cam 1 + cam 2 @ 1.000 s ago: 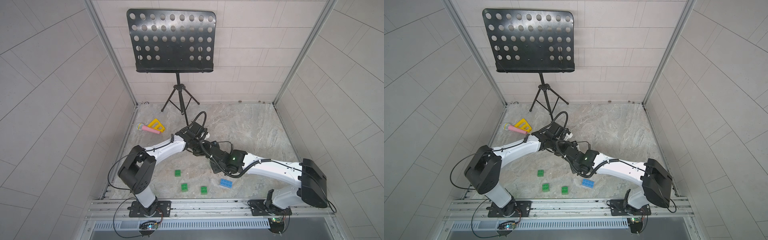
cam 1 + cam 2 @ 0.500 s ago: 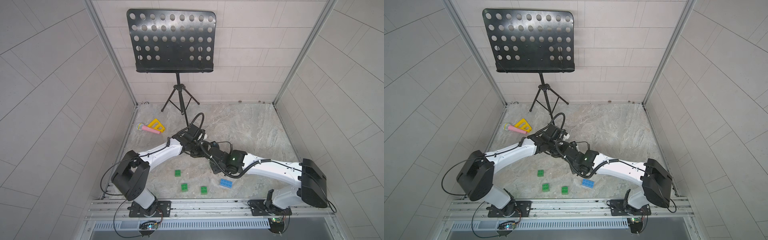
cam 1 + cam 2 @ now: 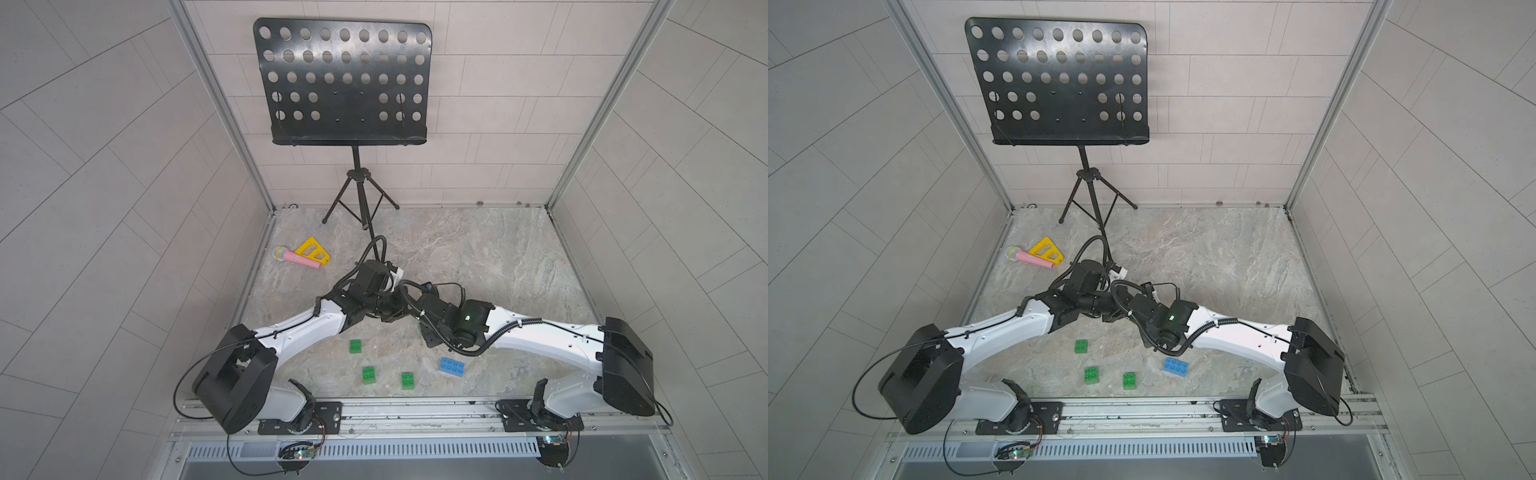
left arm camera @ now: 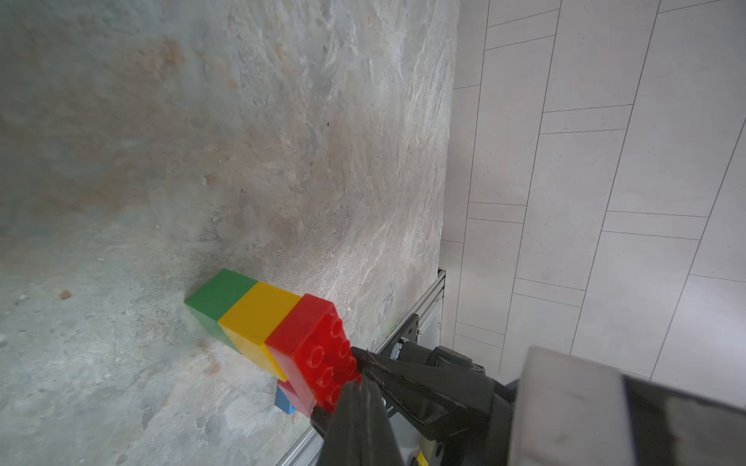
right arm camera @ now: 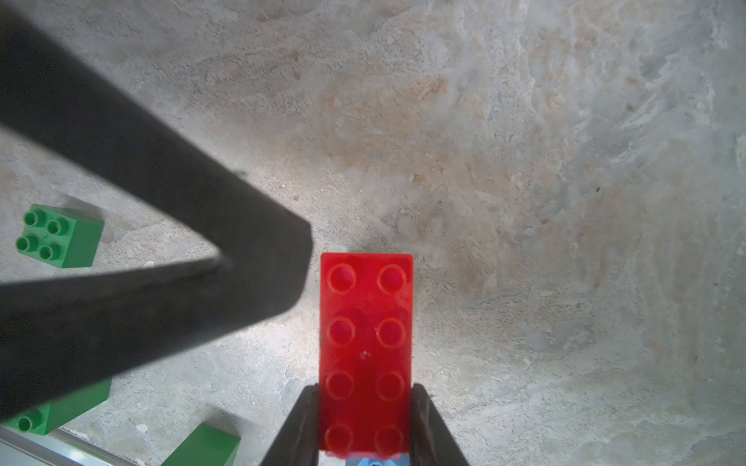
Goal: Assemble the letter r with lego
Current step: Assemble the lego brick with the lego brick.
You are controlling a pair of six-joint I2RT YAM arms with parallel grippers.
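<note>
The lego stack stands green (image 4: 218,296), yellow (image 4: 258,318), then a long red brick (image 5: 366,335) on top, studs up, with a pink brick (image 4: 292,397) under the red's overhang. My right gripper (image 5: 365,389) is shut on the red brick's sides. My left gripper (image 4: 357,385) is shut and holds nothing; its tip (image 5: 282,262) sits right beside the red brick. In both top views the two wrists meet mid-table (image 3: 399,309) and hide the stack. Three loose green bricks (image 3: 355,346) (image 3: 369,375) (image 3: 407,380) and a blue brick (image 3: 452,367) lie near the front.
A black music stand (image 3: 355,216) stands at the back. A yellow triangular toy (image 3: 311,249) and a pink toy microphone (image 3: 297,258) lie at the left wall. A metal rail (image 3: 415,409) runs along the table's front edge.
The left arm's elbow has swung lower and outward to the left while its gripper stayed by the red brick. The right arm has not moved.
</note>
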